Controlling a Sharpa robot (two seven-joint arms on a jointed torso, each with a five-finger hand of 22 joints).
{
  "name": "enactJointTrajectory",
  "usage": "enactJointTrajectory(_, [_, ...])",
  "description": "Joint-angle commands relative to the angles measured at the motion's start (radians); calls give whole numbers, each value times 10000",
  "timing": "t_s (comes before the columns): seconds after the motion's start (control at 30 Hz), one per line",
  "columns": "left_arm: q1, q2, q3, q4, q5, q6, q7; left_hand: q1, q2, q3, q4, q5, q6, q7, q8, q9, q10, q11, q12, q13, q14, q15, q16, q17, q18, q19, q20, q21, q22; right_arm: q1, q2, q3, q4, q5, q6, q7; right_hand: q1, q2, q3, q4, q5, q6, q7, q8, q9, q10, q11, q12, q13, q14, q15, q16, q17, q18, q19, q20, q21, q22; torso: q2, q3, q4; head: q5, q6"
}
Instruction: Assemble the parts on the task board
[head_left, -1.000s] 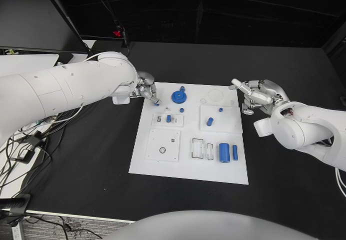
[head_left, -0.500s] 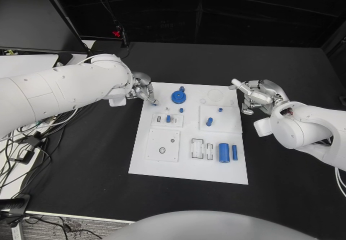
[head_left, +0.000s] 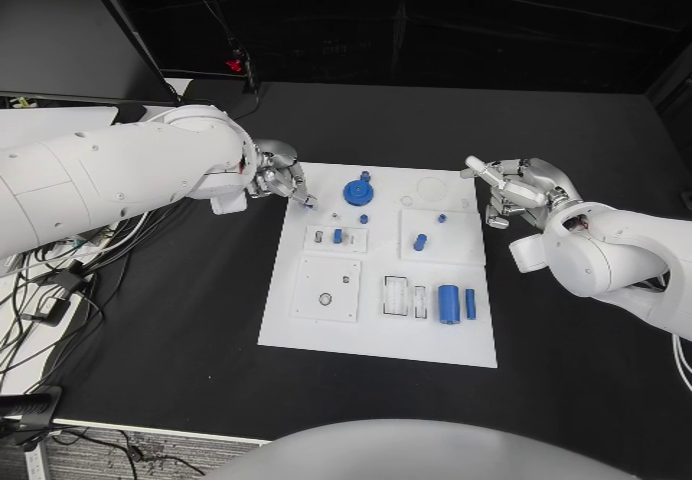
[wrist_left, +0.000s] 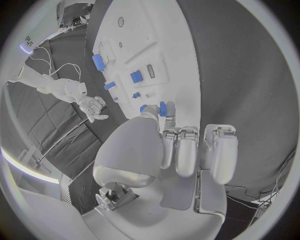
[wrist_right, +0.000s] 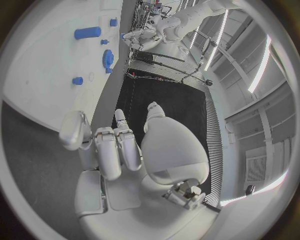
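The white task board (head_left: 378, 262) lies mid-table and also runs past my left hand in the left wrist view (wrist_left: 134, 45). My left hand (head_left: 281, 180) hovers at the board's far left corner, and its thumb and a finger pinch a small blue part (wrist_left: 164, 108). On the board are a blue gear (head_left: 356, 192), a blue cylinder (head_left: 450, 303) and several small blue pegs such as one (head_left: 420, 242) near the middle. My right hand (head_left: 519, 190) hangs just off the board's far right edge. It holds nothing, its fingers loosely apart (wrist_right: 119, 150).
Cables (head_left: 43, 290) and a white surface (head_left: 51, 125) lie off the table's left side. Black tabletop (head_left: 577, 380) surrounds the board. Recessed white fixtures (head_left: 327, 290) take up the board's near half.
My left hand has drawn slightly back and leftward from the board's far left corner, and its arm has turned. The right hand stays still.
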Motion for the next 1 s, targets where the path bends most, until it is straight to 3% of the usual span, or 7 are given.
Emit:
enactJointTrajectory(0.03, [30, -295, 2, 470, 724, -23, -624, 1136, 1007, 68, 10, 61, 72, -3, 10, 6, 1093, -78, -25, 2587, 1062, -66, 8, 2635, -65, 1045, 62, 31, 2634, 10, -17, 5, 28, 16, 25, 46, 57, 75, -49, -12, 65, -62, 39, 66, 13, 1040, 79, 25, 2632, 1039, 86, 25, 2635, 96, -80, -6, -70, 498, 2, 1, 1, 5, -27])
enactJointTrajectory(0.23, [35, -726, 1, 1199, 864, -82, -1428, 1132, 1004, 87, 18, 69, 81, 6, 9, 5, 1093, -73, -25, 2587, 1062, -64, 8, 2635, -65, 1045, 63, 31, 2634, 10, -27, 5, 28, 16, 15, 54, 57, 75, -49, -12, 65, -62, 39, 66, 13, 1040, 79, 25, 2632, 1039, 86, 25, 2635, 96, -80, -6, -70, 498, -6, 1, 19, 16, -74])
enactJointTrajectory(0.5, [21, -957, -1, 1796, 910, -277, -2050, 1120, 1006, 108, 26, 79, 90, 15, 6, 3, 1093, -66, -25, 2587, 1062, -60, 8, 2635, -65, 1045, 64, 31, 2634, 10, -11, 5, 18, 16, 19, 65, 57, 75, -49, -12, 65, -62, 39, 66, 13, 1040, 79, 25, 2632, 1039, 86, 25, 2635, 96, -80, -6, -70, 498, -3, -13, 8, 49, -92])
enactJointTrajectory(1.0, [-17, -792, -2, 1990, 1179, -418, -2375, 1114, 998, 156, 22, 108, 89, 31, -8, -4, 1093, -54, -25, 2587, 1062, -51, 8, 2635, -65, 1045, 66, 31, 2634, 9, -6, 4, 6, 16, 23, 76, 57, 75, -49, -12, 65, -62, 39, 66, 13, 1040, 79, 25, 2632, 1039, 86, 25, 2635, 96, -80, -6, -70, 498, 2, -6, -1, 48, -153])
